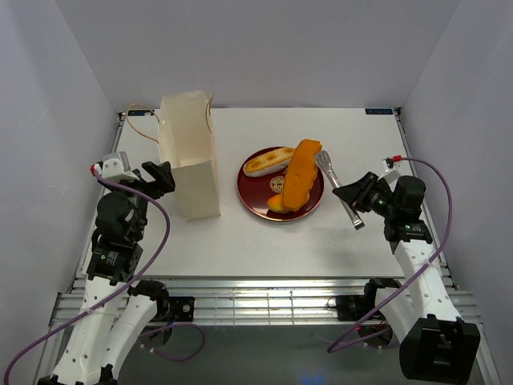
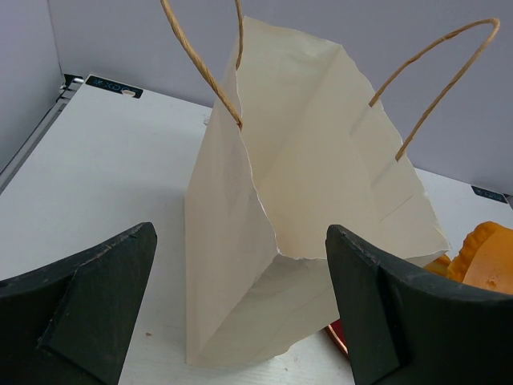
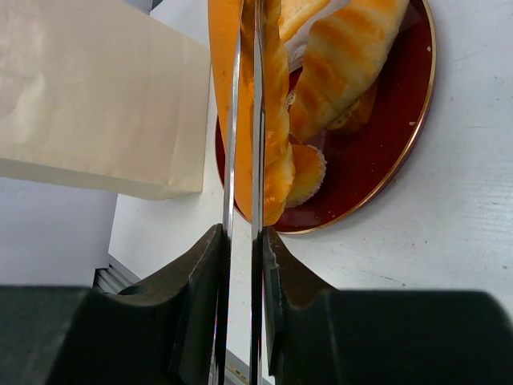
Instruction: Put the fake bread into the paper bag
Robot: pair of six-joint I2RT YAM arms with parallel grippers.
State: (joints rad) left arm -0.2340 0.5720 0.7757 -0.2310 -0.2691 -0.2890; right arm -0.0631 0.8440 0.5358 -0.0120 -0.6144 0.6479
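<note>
My right gripper (image 3: 240, 261) is clamped shut on the handle end of the silver metal tongs (image 1: 340, 191), with both tong arms squeezed nearly together between my fingers (image 3: 192, 297). The tongs reach out over the edge of the dark red round plate (image 1: 252, 192) and run right alongside the flat orange slab (image 1: 300, 172) of fake bread. Honestly can't tell whether they're pinching it or just sitting next to it.

Also on that plate are the long cream-striped roll (image 1: 268, 162), on the far left side, and a small golden piece (image 1: 276, 202) poking out from under the slab's near end.

My left gripper (image 2: 240, 237) is spread wide open with nothing in it. It hangs just beside the tall cream-beige paper bag (image 1: 192, 160), on the bag's left. The bag stands upright on the white tabletop (image 1: 264, 249), mouth open, thin brown string handles (image 2: 437, 88) sticking up. It sits left of the plate, near it but not touching. None of the bread is in the bag as far as I can see.
</note>
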